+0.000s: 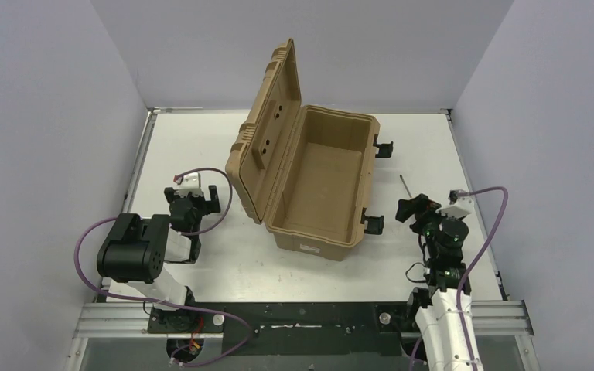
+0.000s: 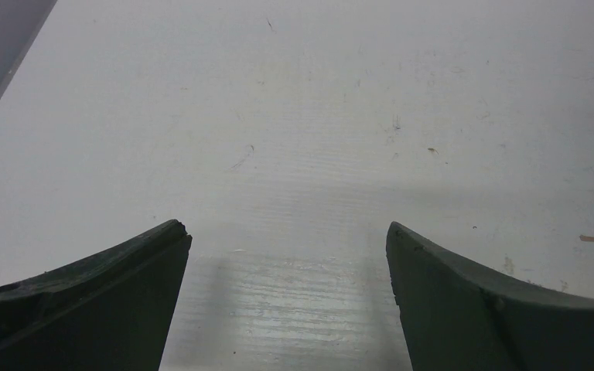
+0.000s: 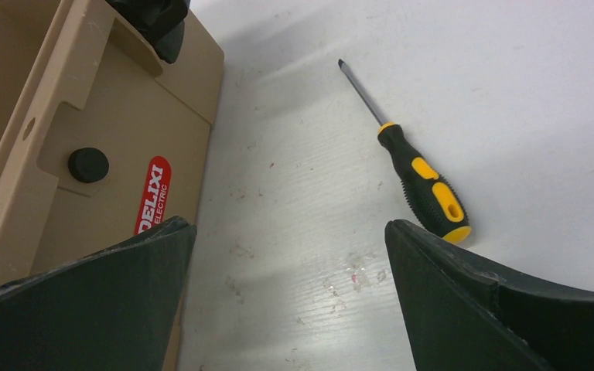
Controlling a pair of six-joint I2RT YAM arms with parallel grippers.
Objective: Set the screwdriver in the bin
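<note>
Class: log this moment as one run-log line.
right gripper: jaws open, empty | screwdriver: lying on table right of bin, ungrasped | bin: lid open | left gripper: jaws open, empty

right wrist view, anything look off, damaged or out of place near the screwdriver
Nothing stands out. The screwdriver lies flat and whole on the table, apart from the bin, its tip pointing away from the open right gripper. The bin sits upright with its lid open. Only small stains mark the table.

Left arm point(image 1: 133, 249): bulky black joint housing, white link point(image 1: 172, 286), purple cable point(image 1: 79, 251). Right arm point(image 1: 442, 247): black joints, white base link point(image 1: 448, 332), purple lead point(image 1: 489, 189). Left gripper point(image 2: 286, 228), right gripper point(image 3: 289, 224): dark tapered fingers point(image 2: 85, 309).
</note>
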